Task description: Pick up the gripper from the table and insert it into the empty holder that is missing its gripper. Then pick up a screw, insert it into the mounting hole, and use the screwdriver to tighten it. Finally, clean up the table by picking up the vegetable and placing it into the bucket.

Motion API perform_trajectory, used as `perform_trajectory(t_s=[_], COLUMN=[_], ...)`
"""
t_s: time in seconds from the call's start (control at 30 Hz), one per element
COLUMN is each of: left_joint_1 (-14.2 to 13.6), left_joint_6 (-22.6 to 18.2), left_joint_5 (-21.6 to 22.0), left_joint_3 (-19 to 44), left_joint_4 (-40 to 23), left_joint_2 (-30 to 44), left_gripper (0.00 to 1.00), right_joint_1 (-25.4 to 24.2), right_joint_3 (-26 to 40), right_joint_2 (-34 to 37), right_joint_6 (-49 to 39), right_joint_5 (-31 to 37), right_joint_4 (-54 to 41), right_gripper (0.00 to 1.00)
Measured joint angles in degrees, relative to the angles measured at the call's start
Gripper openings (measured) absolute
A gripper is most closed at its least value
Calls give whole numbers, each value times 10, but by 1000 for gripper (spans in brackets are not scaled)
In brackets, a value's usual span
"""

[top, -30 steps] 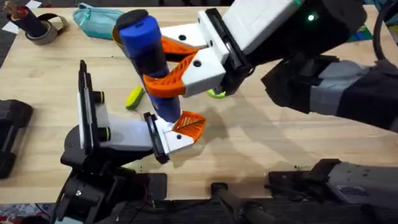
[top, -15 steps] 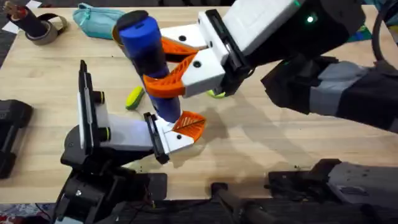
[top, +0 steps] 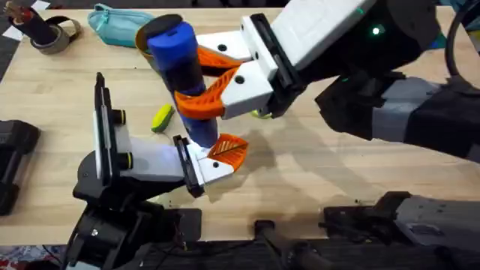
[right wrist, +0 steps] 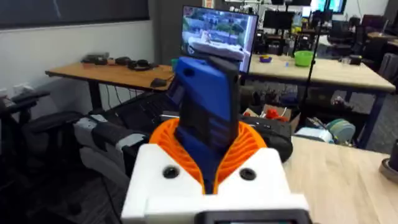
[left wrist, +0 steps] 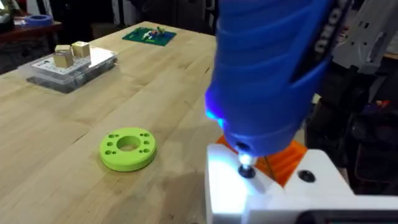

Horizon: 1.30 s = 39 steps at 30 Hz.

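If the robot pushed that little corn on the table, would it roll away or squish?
The vegetable looks rounded and lies on its side on the bare table, so a nudge across it would probably set it rolling. It looks like smooth moulded plastic, so likely stiff, light, and perhaps slippery. Nothing nearby seems to block it.

- screwdriver (top: 180, 71): blue handle, black cap; blue w/ pale lettering on dark panel in left wrist view (left wrist: 273, 68)
- right gripper (top: 201, 79): orange ribbed pads, white body, black end plate
- holder (top: 142, 161): white body, black plate + base, black knobs w/ green rings
- gripper (top: 227, 152): orange ribbed, on white base
- vegetable (top: 162, 118): yellow, green husk
- pouch (top: 120, 24): teal
- ring disc (left wrist: 127, 149): bright green, w/ holes
- table (top: 315, 172): light wood grain
- tape roll (top: 56, 34): grey-tan
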<state>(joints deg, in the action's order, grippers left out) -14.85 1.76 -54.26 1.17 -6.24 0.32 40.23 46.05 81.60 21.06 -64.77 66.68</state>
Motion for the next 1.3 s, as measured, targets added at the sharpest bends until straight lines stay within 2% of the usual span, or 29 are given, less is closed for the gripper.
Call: perform_trajectory(t_s=[0.27,0.4,0.63,1.3], left_joint_1=[0,0,0,0], left_joint_6=[0,0,0,0], left_joint_5=[0,0,0,0], left_joint_3=[0,0,0,0], left_joint_4=[0,0,0,0], left_joint_2=[0,0,0,0], left_gripper=[19,19,19,19], right_joint_1=[-3,-12,-17,-13], right_joint_3=[6,44,104,87], right_joint_2=[0,0,0,0], right_joint_6=[15,19,14,-5], right_joint_5=[-5,-22,-29,-35], right_joint_4=[-11,-59,-75,-63], right_gripper=[52,54,54,54])
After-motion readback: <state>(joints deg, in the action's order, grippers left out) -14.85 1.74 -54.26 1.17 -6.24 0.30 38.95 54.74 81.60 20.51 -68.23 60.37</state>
